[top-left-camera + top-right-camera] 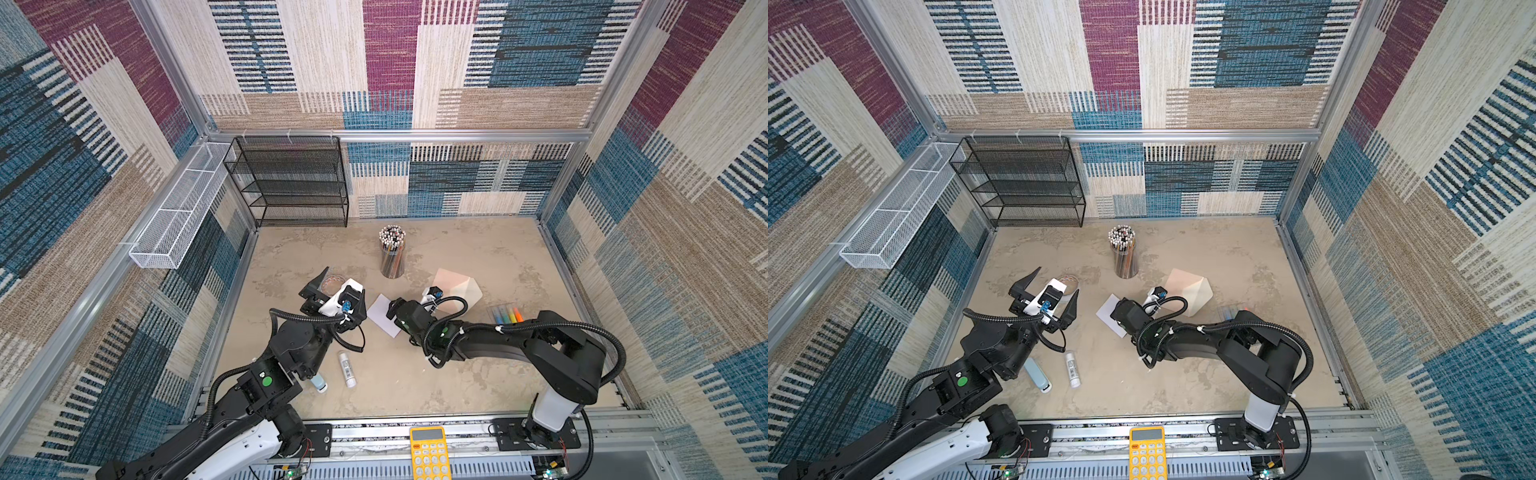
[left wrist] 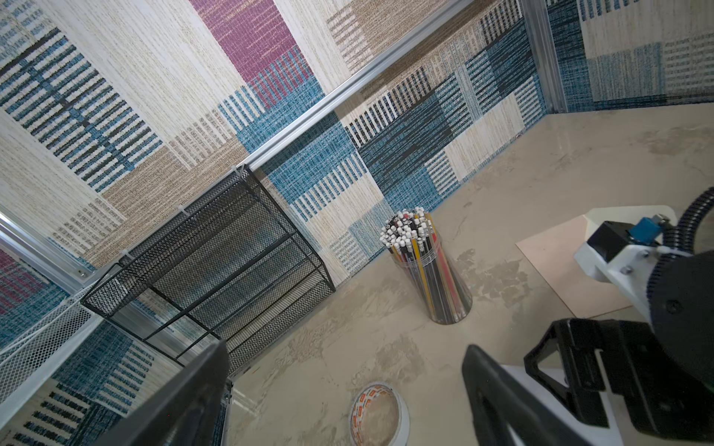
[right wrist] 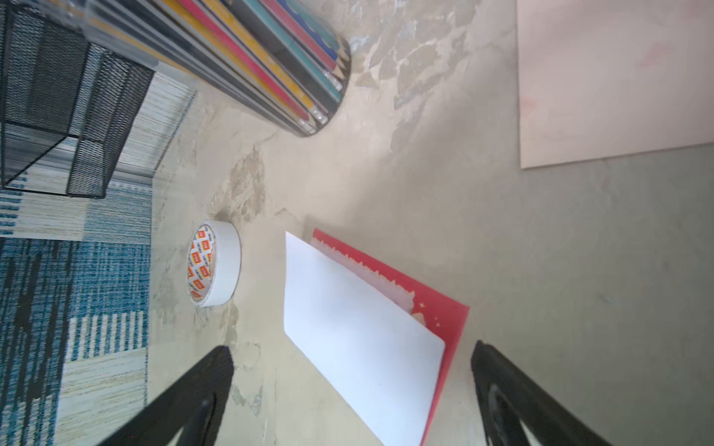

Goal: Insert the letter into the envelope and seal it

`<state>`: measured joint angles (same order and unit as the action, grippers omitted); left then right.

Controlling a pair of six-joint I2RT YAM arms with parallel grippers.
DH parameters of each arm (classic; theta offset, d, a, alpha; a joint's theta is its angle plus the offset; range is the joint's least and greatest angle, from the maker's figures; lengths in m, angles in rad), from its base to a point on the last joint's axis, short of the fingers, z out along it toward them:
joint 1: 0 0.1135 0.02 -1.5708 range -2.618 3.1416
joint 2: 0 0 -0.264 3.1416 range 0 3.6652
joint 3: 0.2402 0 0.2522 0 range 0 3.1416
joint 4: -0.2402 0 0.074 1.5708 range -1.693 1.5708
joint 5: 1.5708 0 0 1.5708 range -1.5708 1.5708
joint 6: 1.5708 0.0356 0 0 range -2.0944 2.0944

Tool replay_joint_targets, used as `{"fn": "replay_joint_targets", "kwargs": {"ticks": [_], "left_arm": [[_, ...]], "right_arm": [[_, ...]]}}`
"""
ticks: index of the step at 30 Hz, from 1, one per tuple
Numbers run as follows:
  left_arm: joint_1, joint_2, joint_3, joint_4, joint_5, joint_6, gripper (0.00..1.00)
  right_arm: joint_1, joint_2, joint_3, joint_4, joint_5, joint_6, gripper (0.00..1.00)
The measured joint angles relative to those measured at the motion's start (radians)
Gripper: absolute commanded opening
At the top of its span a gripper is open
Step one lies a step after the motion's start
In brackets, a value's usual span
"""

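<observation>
Mottled beige desk (image 1: 478, 374) holds the pale peach paper envelope (image 1: 455, 284), flap open for loading. The folded red-and-white card letter (image 3: 363, 340) lies near it, not in yet. My right jaws gape empty astride its end, lined up to pinch, I reckon. Left jaws are wide and empty too.

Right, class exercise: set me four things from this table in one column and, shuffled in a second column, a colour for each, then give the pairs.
Things:
1. letter
2. envelope
3. tape roll
4. calculator

Colours:
A. yellow
B. pale peach with a cream pointed flap
C. white, with orange print inside the ring
D. red and white, folded

Pairs: 1-D, 2-B, 3-C, 4-A
</observation>
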<state>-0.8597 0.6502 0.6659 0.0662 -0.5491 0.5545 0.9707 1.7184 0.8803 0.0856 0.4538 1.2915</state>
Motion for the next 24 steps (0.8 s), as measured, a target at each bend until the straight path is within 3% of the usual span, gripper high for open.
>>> {"fn": "replay_joint_targets", "kwargs": {"ticks": [8,17,24], "left_arm": [[0.000,-0.004,0.017,-0.043,-0.008,-0.024,0.99],[0.000,0.006,0.043,-0.071,-0.020,-0.030,0.99],[0.000,0.017,0.043,-0.069,-0.003,-0.027,0.93]], "right_arm": [[0.002,-0.064,-0.001,-0.061,0.031,-0.043,1.00],[0.003,-0.090,0.033,-0.077,0.088,-0.187,1.00],[-0.037,-0.122,0.032,-0.060,0.068,-0.299,1.00]]}}
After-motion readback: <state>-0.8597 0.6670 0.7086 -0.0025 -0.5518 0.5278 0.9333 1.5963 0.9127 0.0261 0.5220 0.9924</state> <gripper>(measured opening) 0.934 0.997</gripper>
